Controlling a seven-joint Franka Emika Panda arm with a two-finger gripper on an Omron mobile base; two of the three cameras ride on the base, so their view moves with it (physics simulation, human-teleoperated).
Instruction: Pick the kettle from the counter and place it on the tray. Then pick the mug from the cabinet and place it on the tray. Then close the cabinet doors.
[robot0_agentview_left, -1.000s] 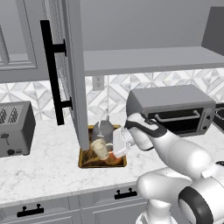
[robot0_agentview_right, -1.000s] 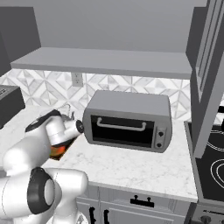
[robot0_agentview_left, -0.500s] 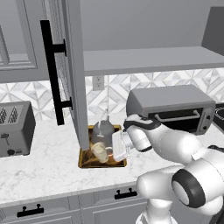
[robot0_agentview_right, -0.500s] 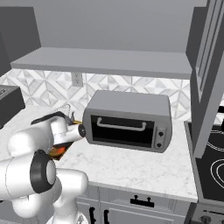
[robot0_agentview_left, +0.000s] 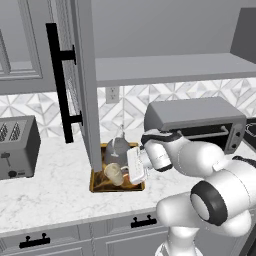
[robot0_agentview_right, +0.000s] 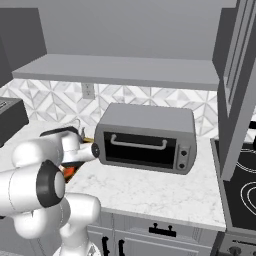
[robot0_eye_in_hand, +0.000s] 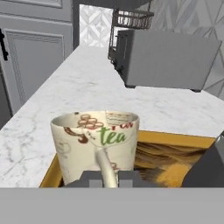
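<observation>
Item one, our landmark: a flat rectangular tray with a golden-yellow rim (robot0_agentview_left: 116, 189) and a dark painted picture inside, lying on the white marble-patterned counter (robot0_agentview_left: 50, 190), just below the edge of the tall grey panelled cabinet door (robot0_agentview_left: 86, 95) that stands open with its long black bar handle (robot0_agentview_left: 61, 82).

On the tray we record a small beige cylindrical mug (robot0_eye_in_hand: 97, 142), tilted, printed with "tea", at the tray's front part, and a squat dark-grey metal kettle (robot0_agentview_left: 118, 150) at its back, beside the mug.

Our two-finger gripper (robot0_eye_in_hand: 107, 177) is nearly closed, its dark fingertips pinching the mug's handle.

Right of the tray stands a large grey toaster oven (robot0_agentview_left: 197, 122); well to its left, a grey toaster (robot0_agentview_left: 17, 147).
</observation>
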